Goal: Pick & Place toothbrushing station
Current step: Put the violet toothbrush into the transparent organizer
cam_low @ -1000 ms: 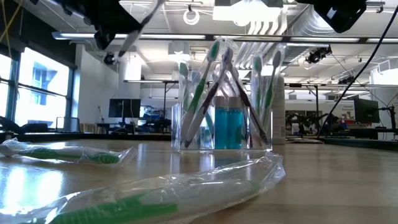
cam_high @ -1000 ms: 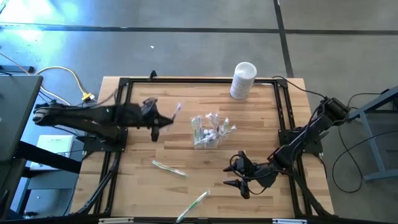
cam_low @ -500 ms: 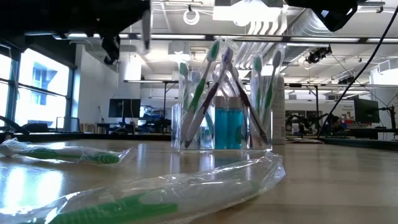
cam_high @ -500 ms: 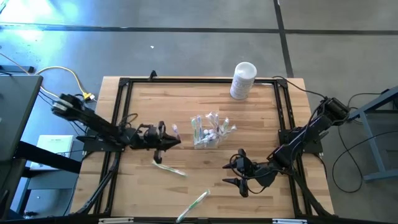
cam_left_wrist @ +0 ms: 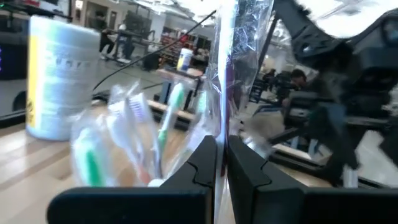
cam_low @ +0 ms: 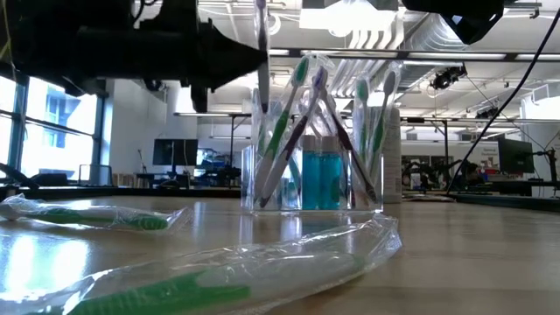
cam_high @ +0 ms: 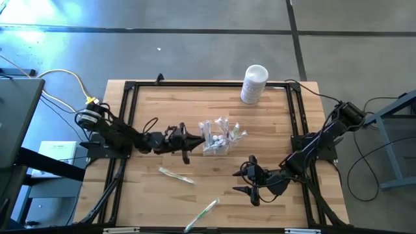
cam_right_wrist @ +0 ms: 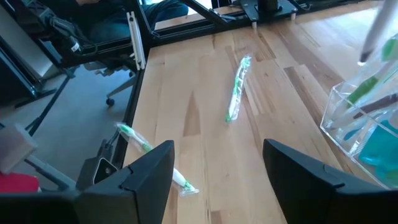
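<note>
The clear cup [cam_high: 218,138] [cam_low: 311,166] stands mid-table holding several toothbrushes and teal tubes. My left gripper [cam_high: 192,141] [cam_left_wrist: 221,152] sits just left of the cup, well above its rim, shut on a wrapped toothbrush [cam_left_wrist: 225,62] [cam_low: 261,31] that stands upright. My right gripper [cam_high: 250,185] [cam_right_wrist: 217,162] hangs open near the table's front right with nothing between its fingers. Two more wrapped green toothbrushes [cam_high: 175,174] [cam_high: 203,213] lie flat on the table. My left gripper pinches the wrapped toothbrush low on its length [cam_left_wrist: 222,134] between its two fingers. The fingers come in about level from the table's left and lie across it. The toothbrush stands upright above the fingers, lifted clear of the table, higher than the cup's left wall.
A white canister [cam_high: 253,83] [cam_left_wrist: 59,74] stands at the far edge behind the cup. A black frame [cam_high: 208,84] rims the table. Bare wood lies between the cup and the loose toothbrushes [cam_right_wrist: 236,87] [cam_right_wrist: 149,155].
My left gripper has come down and gone toward the table's right, up to the cup, tipping from a downward slant to about level. The toothbrush it holds has swung from slanting to upright beside the cup.
</note>
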Available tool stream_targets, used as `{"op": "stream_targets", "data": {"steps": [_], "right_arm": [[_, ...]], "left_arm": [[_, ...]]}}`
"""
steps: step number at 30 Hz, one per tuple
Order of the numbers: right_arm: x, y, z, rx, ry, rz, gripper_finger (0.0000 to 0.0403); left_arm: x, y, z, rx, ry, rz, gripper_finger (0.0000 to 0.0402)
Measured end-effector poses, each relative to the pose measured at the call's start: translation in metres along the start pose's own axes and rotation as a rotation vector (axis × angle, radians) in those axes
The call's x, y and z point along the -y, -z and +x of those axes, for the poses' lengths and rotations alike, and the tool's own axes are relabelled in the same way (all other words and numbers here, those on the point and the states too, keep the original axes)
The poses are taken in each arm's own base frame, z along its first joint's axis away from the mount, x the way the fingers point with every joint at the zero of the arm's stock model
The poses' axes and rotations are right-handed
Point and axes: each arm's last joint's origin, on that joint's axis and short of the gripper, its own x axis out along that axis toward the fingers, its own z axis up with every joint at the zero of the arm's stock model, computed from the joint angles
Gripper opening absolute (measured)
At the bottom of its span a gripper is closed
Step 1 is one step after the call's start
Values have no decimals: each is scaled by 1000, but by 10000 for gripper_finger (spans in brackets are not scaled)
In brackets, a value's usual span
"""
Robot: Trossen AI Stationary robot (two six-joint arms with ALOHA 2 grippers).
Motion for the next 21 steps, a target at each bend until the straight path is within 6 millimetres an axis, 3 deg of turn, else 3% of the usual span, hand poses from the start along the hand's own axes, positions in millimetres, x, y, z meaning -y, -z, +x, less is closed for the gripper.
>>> {"op": "stream_targets", "data": {"steps": [21], "right_arm": [[0,1,0,-7,-3,-1,238]], "left_arm": [[-20,61,0,-160,-108,-3,10]]}}
